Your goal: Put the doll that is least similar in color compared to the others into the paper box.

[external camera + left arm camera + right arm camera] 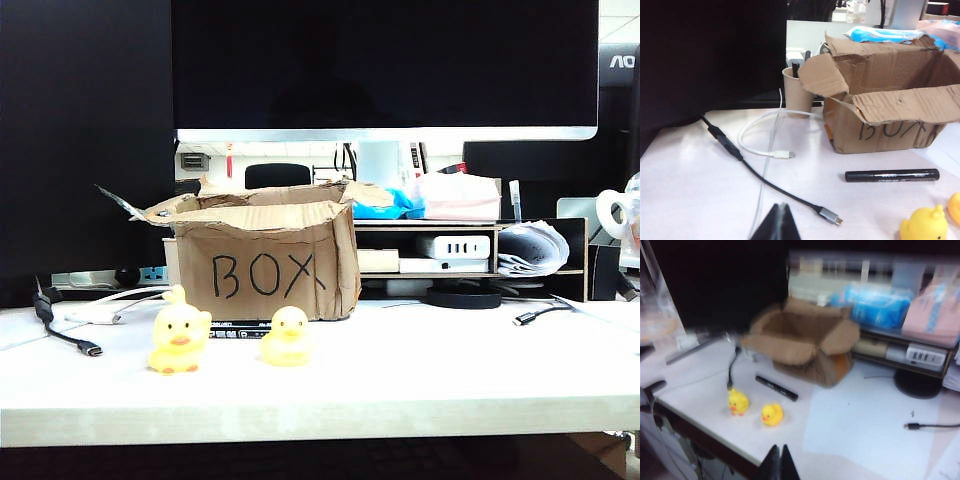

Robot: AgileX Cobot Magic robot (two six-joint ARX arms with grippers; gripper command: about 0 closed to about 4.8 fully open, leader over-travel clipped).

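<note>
paper box point(268, 258): brown corrugated cardboard, "BOX" in black marker on the front, flaps ragged and splayed open; it sits on the white table point(420, 375) in front of the monitor point(385, 65).
doll: the white rabbit shows in none of the three views. The right wrist view looks down into the paper box point(802, 342), but it is blurred — the inside reads only as brown, so whether the doll lies in there cannot be told.
yellow ducks: two, side by side on the table just in front of the box; left duck point(179, 339), right duck point(287, 337), apart from each other and from the box.
black marker point(891, 175): lies flat on the table between the box front and the ducks.
left gripper point(780, 224): fingertips pressed together to a point — closed, holding nothing; well above the table to the left of the box, near the black USB cable point(767, 181) and the white cable point(757, 145).
right gripper point(778, 462): fingertips together, closed and empty; high above the table's front edge, looking down on the ducks and the box.
paper cup point(797, 93): stands just beside the box's left flap.
shelf point(470, 250): right of the box, with a white power strip on it.
</note>
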